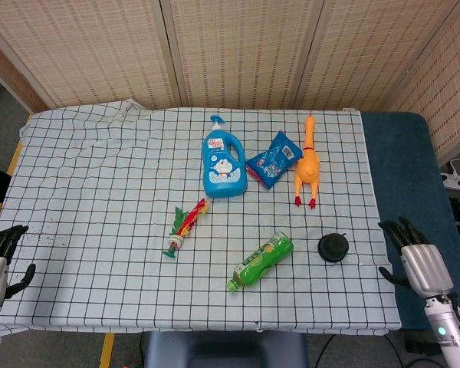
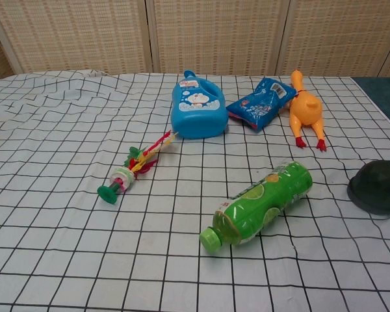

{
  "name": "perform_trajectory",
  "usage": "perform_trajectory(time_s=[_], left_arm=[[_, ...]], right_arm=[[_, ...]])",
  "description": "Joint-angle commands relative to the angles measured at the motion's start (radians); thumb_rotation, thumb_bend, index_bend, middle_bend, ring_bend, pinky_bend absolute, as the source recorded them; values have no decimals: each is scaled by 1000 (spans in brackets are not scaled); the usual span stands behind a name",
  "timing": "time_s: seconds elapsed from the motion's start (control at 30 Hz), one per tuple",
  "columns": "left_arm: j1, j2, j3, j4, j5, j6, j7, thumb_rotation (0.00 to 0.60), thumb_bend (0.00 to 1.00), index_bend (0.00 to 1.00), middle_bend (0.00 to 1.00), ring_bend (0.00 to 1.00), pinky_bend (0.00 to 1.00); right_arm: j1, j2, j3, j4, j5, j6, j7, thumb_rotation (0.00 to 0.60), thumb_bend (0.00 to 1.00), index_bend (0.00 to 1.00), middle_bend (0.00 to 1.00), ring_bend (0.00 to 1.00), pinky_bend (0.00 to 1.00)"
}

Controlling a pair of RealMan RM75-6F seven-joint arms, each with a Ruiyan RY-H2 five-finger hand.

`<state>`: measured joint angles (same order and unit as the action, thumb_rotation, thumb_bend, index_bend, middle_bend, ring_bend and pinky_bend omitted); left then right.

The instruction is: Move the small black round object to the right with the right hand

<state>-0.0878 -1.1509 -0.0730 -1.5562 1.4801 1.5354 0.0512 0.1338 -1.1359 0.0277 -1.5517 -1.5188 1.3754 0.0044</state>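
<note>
While nothing is held, the right hand [image 1: 416,257] is kept fingers apart just right of the small black round object [image 1: 333,247], itself lying right of the green bottle [image 1: 261,261], untouched.

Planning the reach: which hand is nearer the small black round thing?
Right. The right hand sits just off the cloth's edge beside the black round thing; the left hand is across the table.

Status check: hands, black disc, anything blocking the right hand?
Both hands open, left hand and right hand at the table edges. Black disc untouched on the cloth. Green bottle lies left of it; path from right hand clear.
</note>
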Motion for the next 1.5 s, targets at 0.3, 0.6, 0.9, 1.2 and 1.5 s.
perform_trajectory(time_s=[0.3,0.6,0.9,1.2,1.5], left_arm=[[-22,-9,8,2,45,-13,0,600,367,137,133,127,325],[-23,1,7,8,44,-12,-38,600,366,137,133,127,325],[-19,3,8,0,26,-21,-4,600,367,139,137,127,325],[-3,16,7,-19,24,5,-21,600,365,144,137,128,326],[-7,17,5,-17,4,-18,-22,600,366,146,137,128,325]], right_arm=[[-52,18,-22,-67,-23,80,-48,600,119,138,110,0,204],[-38,-45,-5,8,17,50,-164,600,95,67,92,0,202],[23,-72,-10,118,23,-79,7,600,68,40,92,0,155],[86,-107,-13,181,41,-210,135,600,65,32,92,0,140],[153,-145,5,198,56,-290,124,600,65,28,93,0,140]])
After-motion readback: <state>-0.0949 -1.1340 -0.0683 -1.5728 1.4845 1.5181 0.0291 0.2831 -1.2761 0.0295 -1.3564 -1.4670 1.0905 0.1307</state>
